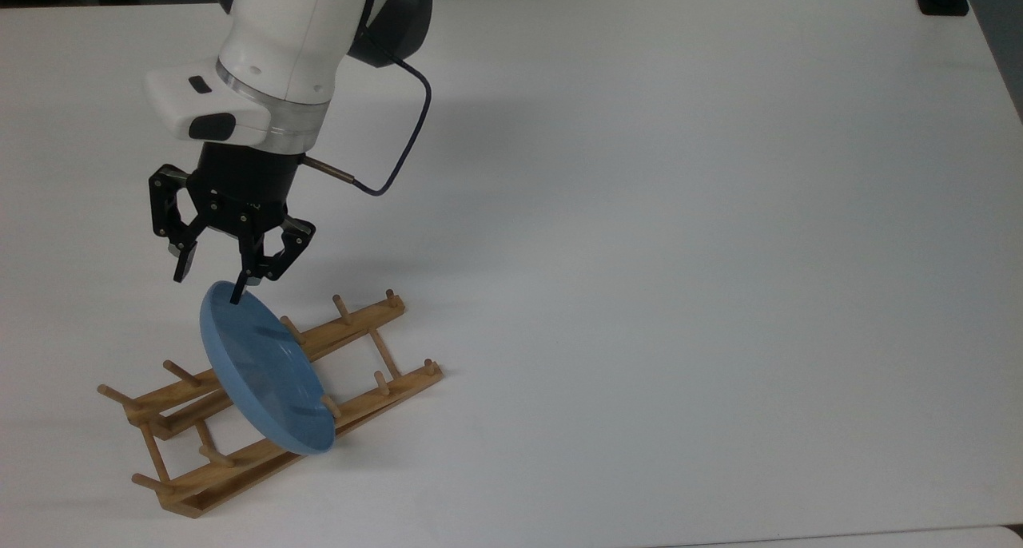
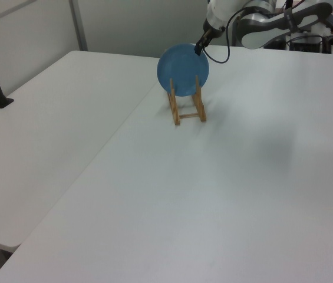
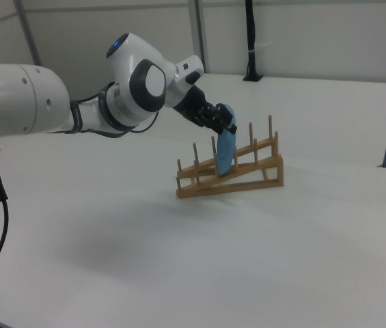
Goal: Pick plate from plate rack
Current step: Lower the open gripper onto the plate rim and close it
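A blue plate (image 1: pixel 264 372) stands on edge between the pegs of a wooden plate rack (image 1: pixel 352 328) on a white table (image 1: pixel 679 252), in the seven o'clock part of the top view. The Franka arm's black gripper (image 1: pixel 209 282) hangs at the plate's twelve o'clock rim, fingers spread and gripping nothing; one fingertip (image 1: pixel 236 295) overlaps the rim, the other (image 1: pixel 181 270) sits outside it. Whether the rim lies squarely between them cannot be told. Likely risks: a finger landing on the rim edge and tipping the plate, a shallow pinch letting it slip, or an angled lift catching the pegs and dragging the light rack.
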Motion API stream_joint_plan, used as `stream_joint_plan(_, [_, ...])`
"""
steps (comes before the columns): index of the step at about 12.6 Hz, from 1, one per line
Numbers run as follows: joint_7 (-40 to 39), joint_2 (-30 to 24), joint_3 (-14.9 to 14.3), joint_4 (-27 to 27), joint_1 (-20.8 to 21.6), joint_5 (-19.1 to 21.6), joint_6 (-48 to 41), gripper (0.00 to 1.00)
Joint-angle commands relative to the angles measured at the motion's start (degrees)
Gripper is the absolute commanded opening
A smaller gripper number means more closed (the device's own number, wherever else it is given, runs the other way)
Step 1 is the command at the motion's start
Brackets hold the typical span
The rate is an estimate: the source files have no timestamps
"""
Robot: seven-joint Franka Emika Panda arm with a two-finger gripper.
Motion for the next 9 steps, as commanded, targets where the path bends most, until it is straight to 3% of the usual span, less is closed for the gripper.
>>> stream_joint_plan(1, [1.4, 0.9, -0.7, 1.6, 0.4, -1.8, 1.2, 0.39])
stream_joint_plan(7, [1.4, 1.9, -0.7, 1.8, 0.1, -3.0, 2.1, 0.22])
stream_joint_plan(9, [1.3, 1.9, -0.7, 1.9, 0.1, -3.2, 2.2, 0.07])
